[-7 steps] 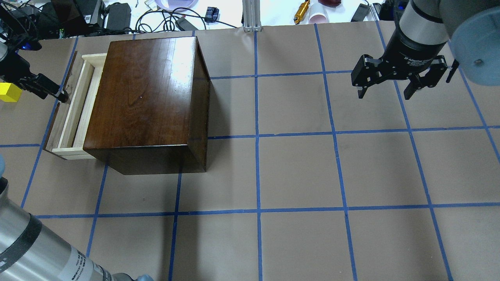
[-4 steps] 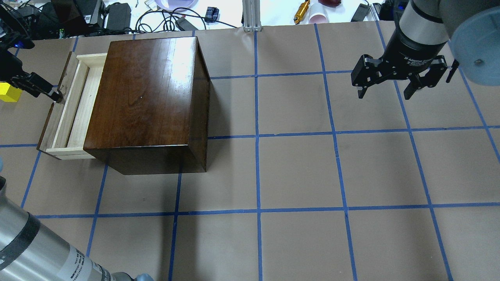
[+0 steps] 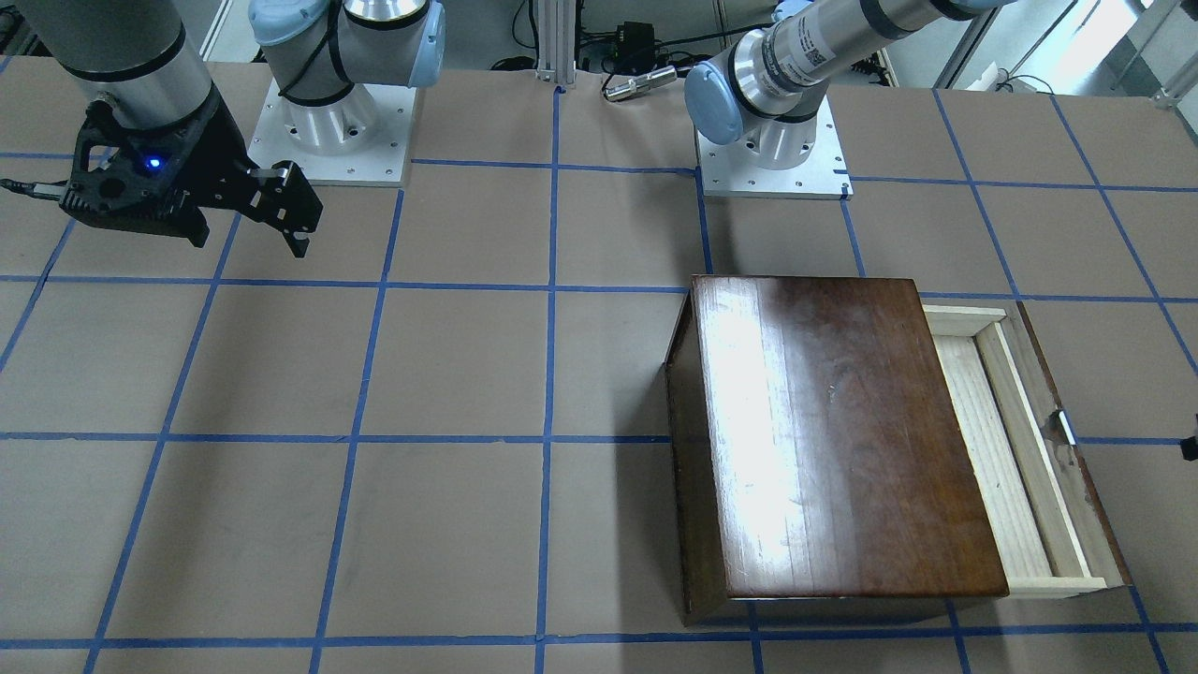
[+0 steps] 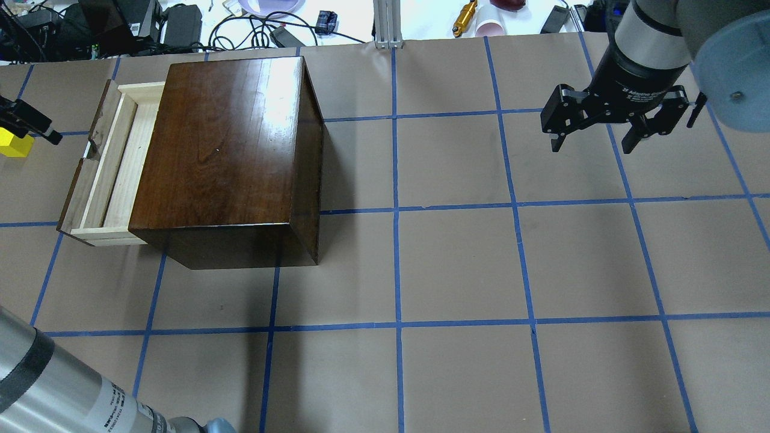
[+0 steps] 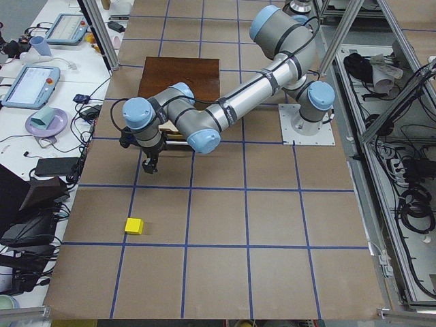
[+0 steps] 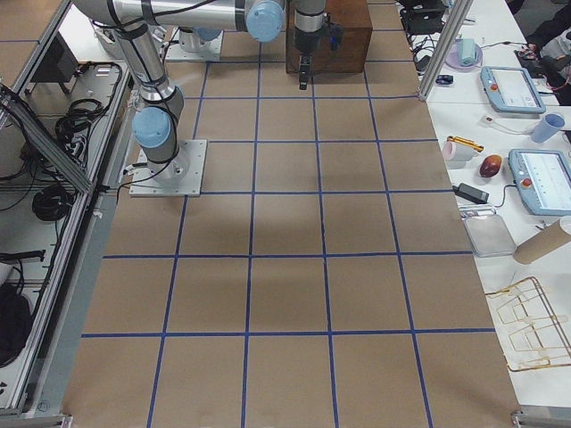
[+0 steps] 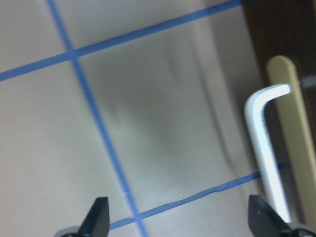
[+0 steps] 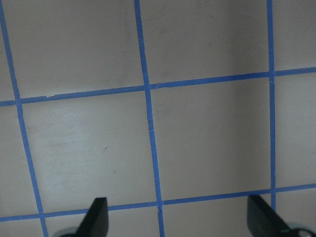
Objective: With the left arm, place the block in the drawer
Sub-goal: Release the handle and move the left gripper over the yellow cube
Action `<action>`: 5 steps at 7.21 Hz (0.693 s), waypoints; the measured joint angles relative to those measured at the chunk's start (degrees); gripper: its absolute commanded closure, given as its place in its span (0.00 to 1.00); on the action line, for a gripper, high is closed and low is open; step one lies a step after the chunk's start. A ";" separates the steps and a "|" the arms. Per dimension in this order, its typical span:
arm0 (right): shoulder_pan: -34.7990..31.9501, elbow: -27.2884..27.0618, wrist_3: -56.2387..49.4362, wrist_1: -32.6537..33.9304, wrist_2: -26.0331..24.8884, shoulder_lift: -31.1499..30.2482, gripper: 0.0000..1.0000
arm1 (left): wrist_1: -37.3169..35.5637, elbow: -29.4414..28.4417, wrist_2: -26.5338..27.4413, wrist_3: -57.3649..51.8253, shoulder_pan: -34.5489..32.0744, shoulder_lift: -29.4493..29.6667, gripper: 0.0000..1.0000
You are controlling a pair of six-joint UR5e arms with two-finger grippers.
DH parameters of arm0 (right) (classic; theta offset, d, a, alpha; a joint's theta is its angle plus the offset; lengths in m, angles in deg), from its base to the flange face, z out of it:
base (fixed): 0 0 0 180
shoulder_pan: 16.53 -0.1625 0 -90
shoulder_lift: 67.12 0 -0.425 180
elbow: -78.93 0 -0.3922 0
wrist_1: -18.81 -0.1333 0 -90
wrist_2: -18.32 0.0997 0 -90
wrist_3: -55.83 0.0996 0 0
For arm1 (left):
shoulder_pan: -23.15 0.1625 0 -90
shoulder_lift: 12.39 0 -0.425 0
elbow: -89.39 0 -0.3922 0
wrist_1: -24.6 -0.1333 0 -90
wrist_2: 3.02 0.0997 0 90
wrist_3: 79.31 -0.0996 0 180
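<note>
The yellow block [image 4: 14, 148] lies on the table at the far left edge, left of the drawer; it also shows in the exterior left view [image 5: 134, 225]. The drawer [image 4: 129, 165] is pulled open from the dark-brown box [image 4: 222, 150], its pale tray empty, and it also shows in the front view [image 3: 997, 468]. My left gripper [image 4: 36, 123] is open and empty, just left of the drawer front and over the block's far edge. The left wrist view shows its fingertips [image 7: 98, 217] spread, with the metal pull [image 7: 264, 148] at the right. My right gripper [image 4: 595, 141] is open and empty, high at the right.
Cables, adapters and a gold cylinder [image 4: 464, 18] lie beyond the table's far edge. The table is brown paper with blue tape grid lines [image 4: 394, 210]. The left arm's forearm [image 4: 48, 391] fills the near left corner.
The left gripper pulled the drawer further out by its pull, then let go and drew back to the left, toward the block. The right arm has not moved.
</note>
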 measured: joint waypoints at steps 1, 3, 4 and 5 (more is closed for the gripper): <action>0.00 -0.01 0.00 0.00 0.00 0.00 0.00 | -2.09 -2.51 1.06 0.00 1.12 1.73 0.00; 0.00 0.01 0.00 0.00 0.00 0.00 0.00 | -8.80 -5.90 1.63 0.55 3.47 6.60 0.00; 0.01 0.02 0.00 0.00 0.00 0.00 0.00 | -10.76 -8.27 1.61 1.13 4.04 9.55 0.00; 0.03 0.03 0.00 0.00 0.00 0.00 0.00 | -12.25 -10.81 1.44 1.76 4.25 12.65 0.00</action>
